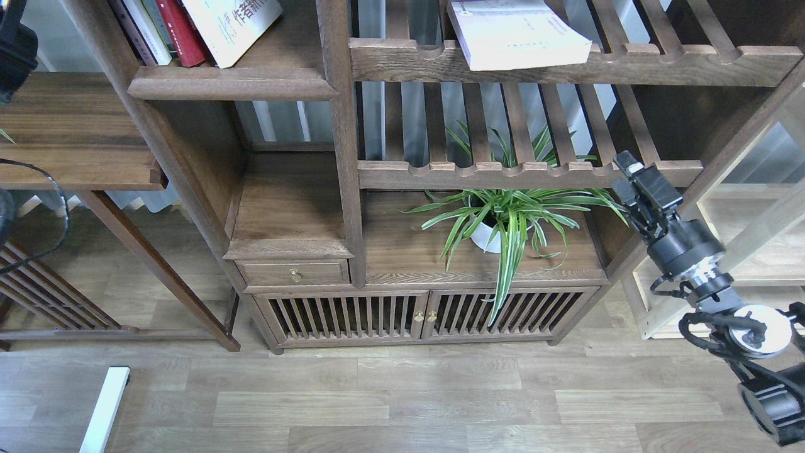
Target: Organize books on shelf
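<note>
1. Walnut-brown wood makes up the bookcase (339, 126); its solid shelf (233, 83), with a rounded front edge, sits at the upper left.
2. On that shelf a dark red book (181, 28) leans among thin volumes (143, 28); a white book with blue characters (233, 25) tilts against them at the shelf's right end, its lower corner at the front edge.
3. A pale lavender-white book (519, 34) lies flat on the upper slatted rack (629, 63), overhanging its front rail, apart from the other two.
4. The right gripper (629, 173) hangs in front of the lower slatted rail's (528, 174) right end, holding nothing; whether its fingers are parted I cannot tell.
5. The left arm (16, 50) shows only at the top left corner; its gripper is partly in view.
6. A potted spider plant (503, 220) stands on the cabinet top (402, 264) below the rail.
</note>
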`<action>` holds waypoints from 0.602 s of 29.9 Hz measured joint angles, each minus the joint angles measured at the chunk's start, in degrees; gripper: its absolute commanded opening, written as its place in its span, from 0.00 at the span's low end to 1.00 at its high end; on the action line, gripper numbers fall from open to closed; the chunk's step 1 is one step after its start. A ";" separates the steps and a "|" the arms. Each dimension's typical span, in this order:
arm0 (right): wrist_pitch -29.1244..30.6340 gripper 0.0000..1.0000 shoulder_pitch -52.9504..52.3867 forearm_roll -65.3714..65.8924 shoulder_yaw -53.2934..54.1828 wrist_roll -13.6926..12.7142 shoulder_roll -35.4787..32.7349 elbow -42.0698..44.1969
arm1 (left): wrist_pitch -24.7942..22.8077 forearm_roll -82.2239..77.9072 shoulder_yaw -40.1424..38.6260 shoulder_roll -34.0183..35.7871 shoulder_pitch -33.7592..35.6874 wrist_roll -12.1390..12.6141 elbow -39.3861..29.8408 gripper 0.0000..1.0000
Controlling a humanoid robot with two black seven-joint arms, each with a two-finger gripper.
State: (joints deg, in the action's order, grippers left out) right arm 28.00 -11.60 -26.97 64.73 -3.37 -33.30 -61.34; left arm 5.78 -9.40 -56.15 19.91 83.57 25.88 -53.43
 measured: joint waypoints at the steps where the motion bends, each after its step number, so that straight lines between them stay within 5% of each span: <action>1: 0.00 0.83 0.00 -0.01 0.10 0.04 -0.03 0.00 | -0.03 0.51 -0.11 0.29 -0.10 0.75 -0.45 0.58; 18: 0.00 0.84 2.09 -0.31 3.96 0.46 -0.18 0.17 | -0.47 2.85 -8.13 9.67 -11.82 2.12 -19.38 0.62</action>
State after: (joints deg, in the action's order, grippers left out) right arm 28.00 -9.51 -27.27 68.69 -2.91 -33.48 -61.17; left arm 5.31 -6.54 -64.29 29.58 71.76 28.00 -72.81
